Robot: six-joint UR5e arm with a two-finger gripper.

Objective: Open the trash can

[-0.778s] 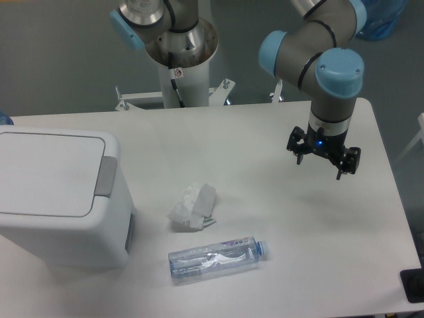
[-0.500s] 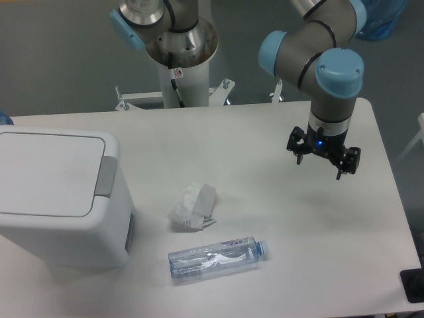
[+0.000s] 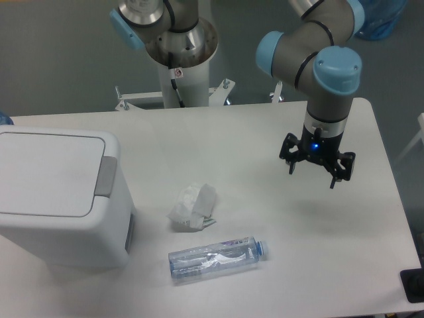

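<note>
— White plastic, boxy, rounded corners: is that the trash can (image 3: 59, 199)?

— Yes. It stands on the tabletop (image 3: 265, 218) well apart from the fingers (image 3: 290, 165), far off toward the left edge of the view. Its flat lid (image 3: 50, 173) lies closed, and the grey push tab (image 3: 105, 177) sits on the lid's edge that faces the fingers.

— And the gripper (image 3: 311, 175)?

— It hangs above the tabletop, pointing down, with a small blue light glowing on its body. The fingers are spread wide and hold nothing.

— What lies between them and the can?

— A crumpled white tissue (image 3: 193, 208), roughly midway between the two. A clear plastic bottle (image 3: 216, 257) with a blue cap lies on its side nearer the camera than the fingers, cap end turned toward their side of the tabletop. Neither touches the can or the gripper.
</note>
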